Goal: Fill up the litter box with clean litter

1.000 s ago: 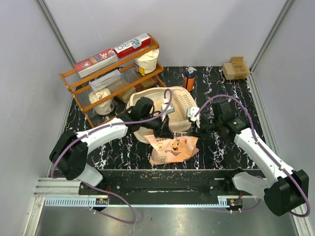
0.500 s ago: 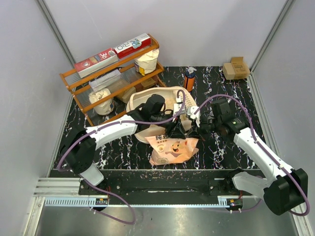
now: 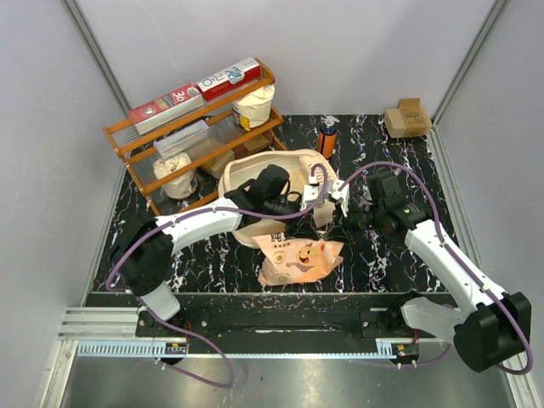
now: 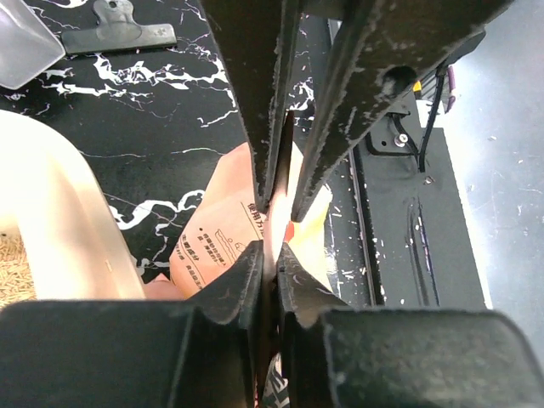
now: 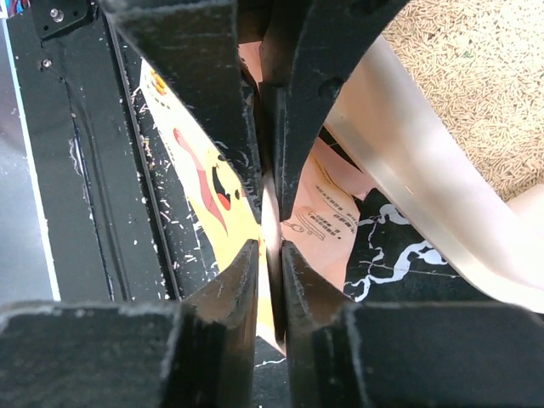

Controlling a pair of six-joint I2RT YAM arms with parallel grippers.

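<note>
The cream litter box (image 3: 255, 174) sits mid-table and holds tan litter (image 5: 476, 68); its wall shows in the left wrist view (image 4: 59, 221) and its rim in the right wrist view (image 5: 425, 187). The peach-orange litter bag (image 3: 297, 255) with a cartoon cat lies against the box's near side, top edge raised. My left gripper (image 3: 319, 211) is shut on that top edge (image 4: 270, 251). My right gripper (image 3: 342, 211) faces it and is shut on the same edge (image 5: 270, 246). The bag's printed side shows in both wrist views (image 4: 217, 242) (image 5: 327, 217).
An orange wooden rack (image 3: 170, 157) with white sacks and long boxes stands back left, touching the litter box. An orange bottle (image 3: 327, 138) and a cardboard box (image 3: 406, 119) stand at the back. A black binder clip (image 4: 119, 34) lies on the marbled table.
My left gripper has moved right along the bag's top edge, already shut on it, nose to nose with the right gripper. The right arm has barely moved.
</note>
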